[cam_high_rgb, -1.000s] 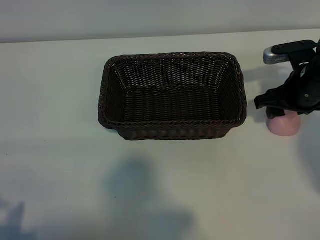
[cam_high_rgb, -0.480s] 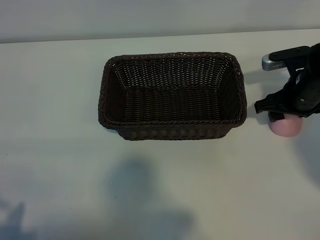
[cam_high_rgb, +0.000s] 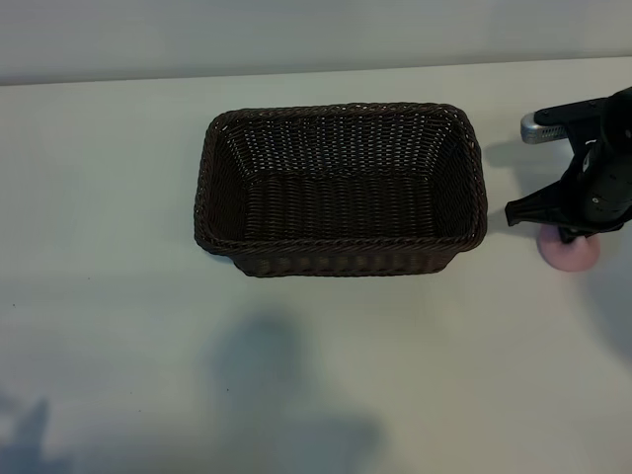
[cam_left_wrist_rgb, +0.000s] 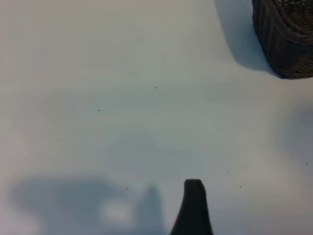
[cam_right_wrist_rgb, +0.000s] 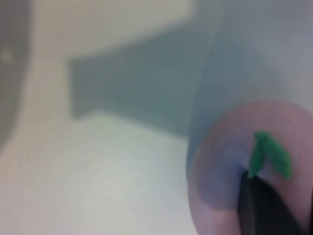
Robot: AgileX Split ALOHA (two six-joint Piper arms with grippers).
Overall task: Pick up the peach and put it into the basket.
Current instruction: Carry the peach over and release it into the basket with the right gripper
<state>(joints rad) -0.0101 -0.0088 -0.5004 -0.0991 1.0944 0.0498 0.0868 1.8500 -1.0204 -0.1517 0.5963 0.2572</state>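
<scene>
The peach (cam_high_rgb: 569,256), pale pink, lies on the white table just right of the basket (cam_high_rgb: 341,255), a dark-brown wicker one with nothing in it. My right gripper (cam_high_rgb: 571,233) is down on top of the peach and covers its upper part; only its lower part shows. The right wrist view has the peach (cam_right_wrist_rgb: 230,166) very close, its green leaf (cam_right_wrist_rgb: 269,154) up, with dark gripper parts against it. The left arm is outside the exterior view. One dark fingertip (cam_left_wrist_rgb: 193,205) of my left gripper hangs over bare table, holding nothing, and a basket corner (cam_left_wrist_rgb: 286,34) shows farther off.
White tabletop (cam_high_rgb: 118,296) lies all round the basket. The table's far edge (cam_high_rgb: 296,74) runs behind it. Arm shadows fall on the near part of the table.
My right gripper has sunk lower over the peach, so less pink shows beneath it. The basket has not moved.
</scene>
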